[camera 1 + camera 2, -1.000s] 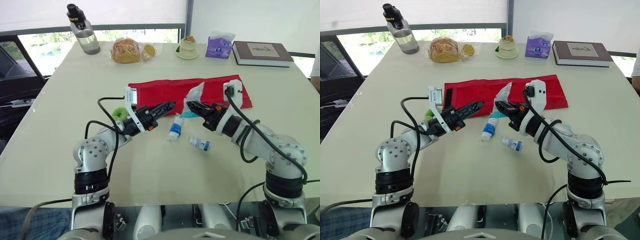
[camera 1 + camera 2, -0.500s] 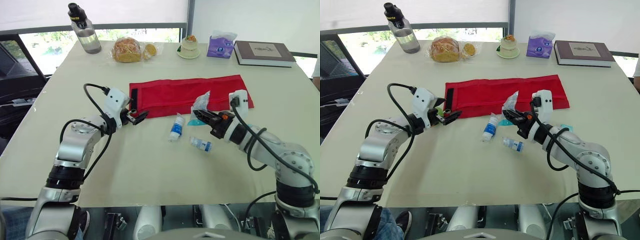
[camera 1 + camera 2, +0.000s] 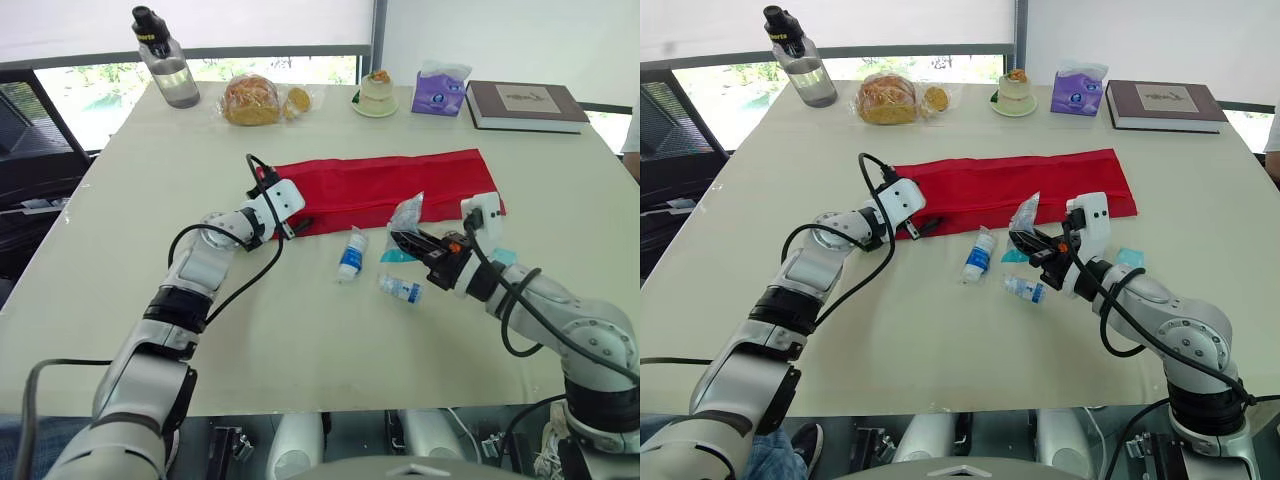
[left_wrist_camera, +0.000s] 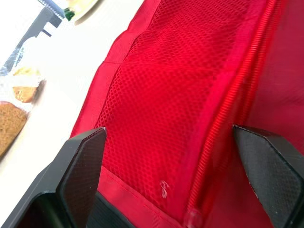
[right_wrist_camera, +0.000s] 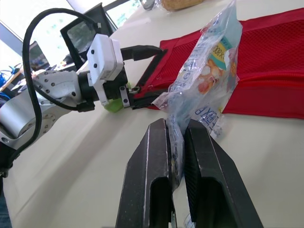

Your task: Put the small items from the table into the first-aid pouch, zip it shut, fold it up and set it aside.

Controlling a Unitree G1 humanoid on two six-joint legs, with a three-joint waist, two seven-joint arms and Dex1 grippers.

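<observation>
Two grippers at the pouch, one packet gripped

Nearest on the table [image 3: 300, 340], a small vial [image 3: 401, 289] is seen lying on its side, with a white tube [image 3: 351, 254] bearing a blue label just beyond it. Both are outside the pouch. The right gripper [image 3: 402, 238] is closed narrowly on a clear packet [image 3: 407, 213], which is held upright just above the table, near the pouch's front edge. A teal sachet [image 3: 1129, 257] lies beside that arm. The pouch [image 3: 380, 185] is red, long and laid out flat and unfolded across the middle of the table; a red mesh pocket [image 4: 166, 85] is seen on its inner face. The left gripper [image 4: 168, 133] is spread wide at the pouch's left end, with the mesh between its fingers. At the far edge are lined up a water bottle [image 3: 165, 60], bagged bread [image 3: 251, 100], a cake on a plate [image 3: 376, 93], a tissue pack [image 3: 440, 90] and a book [image 3: 525, 105].
</observation>
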